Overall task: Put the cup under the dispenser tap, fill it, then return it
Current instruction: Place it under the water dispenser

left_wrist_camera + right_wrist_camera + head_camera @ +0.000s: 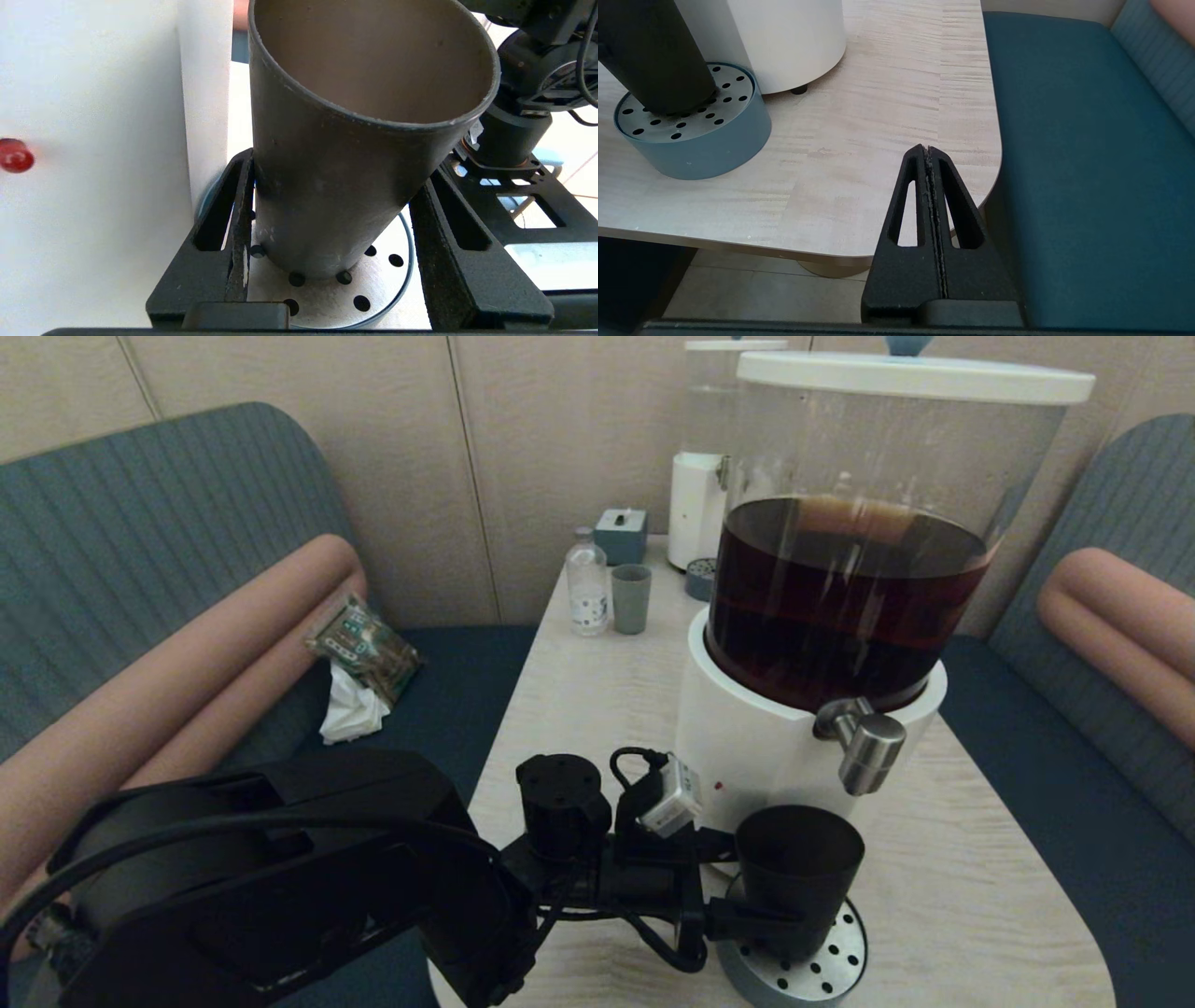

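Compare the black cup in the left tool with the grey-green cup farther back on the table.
The black cup is dark, near the table's front edge, on the perforated drip tray, and held by the left tool. The grey-green cup is paler, stands free on the bare table beside a clear bottle, and nothing holds it. Both are handleless, tapered and upright.
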Motion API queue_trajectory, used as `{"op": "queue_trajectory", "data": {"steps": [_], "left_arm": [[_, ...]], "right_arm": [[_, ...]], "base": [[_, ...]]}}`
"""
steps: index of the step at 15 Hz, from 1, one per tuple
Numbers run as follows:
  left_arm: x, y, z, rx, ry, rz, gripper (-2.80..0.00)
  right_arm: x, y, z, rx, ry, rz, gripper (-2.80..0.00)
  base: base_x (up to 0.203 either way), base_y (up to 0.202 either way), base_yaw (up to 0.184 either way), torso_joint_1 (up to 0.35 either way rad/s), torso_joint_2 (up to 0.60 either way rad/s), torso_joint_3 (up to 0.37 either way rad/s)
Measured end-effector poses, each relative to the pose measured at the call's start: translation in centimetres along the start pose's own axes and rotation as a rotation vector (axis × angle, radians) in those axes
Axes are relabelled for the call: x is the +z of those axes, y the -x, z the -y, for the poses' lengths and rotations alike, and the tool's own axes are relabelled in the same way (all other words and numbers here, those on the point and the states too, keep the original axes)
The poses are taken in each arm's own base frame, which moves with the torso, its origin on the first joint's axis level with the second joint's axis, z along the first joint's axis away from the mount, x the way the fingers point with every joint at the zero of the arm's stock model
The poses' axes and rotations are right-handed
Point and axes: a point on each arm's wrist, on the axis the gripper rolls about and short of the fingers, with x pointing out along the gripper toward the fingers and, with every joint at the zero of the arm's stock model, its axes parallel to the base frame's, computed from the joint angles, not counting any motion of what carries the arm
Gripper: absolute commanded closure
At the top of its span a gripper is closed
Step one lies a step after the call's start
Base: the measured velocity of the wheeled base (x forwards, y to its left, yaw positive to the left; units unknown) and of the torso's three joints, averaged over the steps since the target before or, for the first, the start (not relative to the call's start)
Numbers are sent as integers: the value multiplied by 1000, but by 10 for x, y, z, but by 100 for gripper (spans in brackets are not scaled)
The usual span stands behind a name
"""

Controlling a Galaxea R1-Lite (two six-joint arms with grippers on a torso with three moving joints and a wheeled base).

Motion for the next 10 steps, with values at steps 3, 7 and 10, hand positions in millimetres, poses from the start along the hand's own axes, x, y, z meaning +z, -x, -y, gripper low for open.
{"op": "queue_trajectory", "data": {"steps": [3, 7, 10], "left_arm": [[-1, 0, 0, 0, 3, -2, 0], [-2, 0, 0, 1, 6, -5, 0], [-1, 0, 0, 2, 7, -5, 0]], "right_arm": [[0, 0, 0, 0, 0, 0, 0], [0, 0, 0, 0, 0, 0, 0], [0, 0, 0, 0, 0, -1, 0]], "base": [[0, 0, 0, 0, 0, 0], [0, 0, 0, 0, 0, 0], [0, 0, 0, 0, 0, 0]]}}
